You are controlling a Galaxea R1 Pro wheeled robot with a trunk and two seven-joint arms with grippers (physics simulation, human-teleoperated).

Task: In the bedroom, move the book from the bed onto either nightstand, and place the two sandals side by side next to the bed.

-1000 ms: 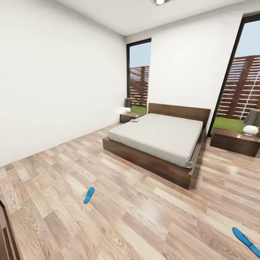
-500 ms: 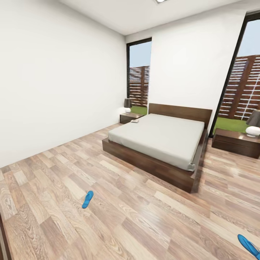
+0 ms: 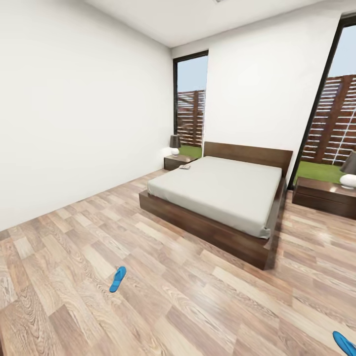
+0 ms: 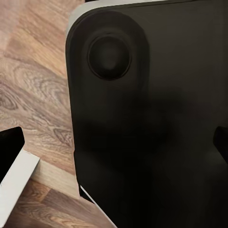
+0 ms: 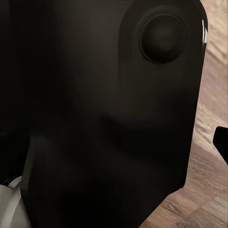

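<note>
Forward travel of the robot has shifted the head view, so both sandals sit lower in it than a second ago, while nothing in the room itself has moved. One bright blue flat flip-flop [image 3: 117,279] lies on the brown wood-plank floor [image 3: 163,296], well apart from the second blue flip-flop [image 3: 344,342] at the view's lower right corner. A small thin grey book [image 3: 184,167], its lettering too small to read, rests on the smooth light grey mattress of the low dark brown wooden bed [image 3: 217,198], near the boxy dark brown nightstand [image 3: 177,160]. A matching nightstand [image 3: 324,195] stands right. Whether either gripper is spread or closed, I cannot tell.
</note>
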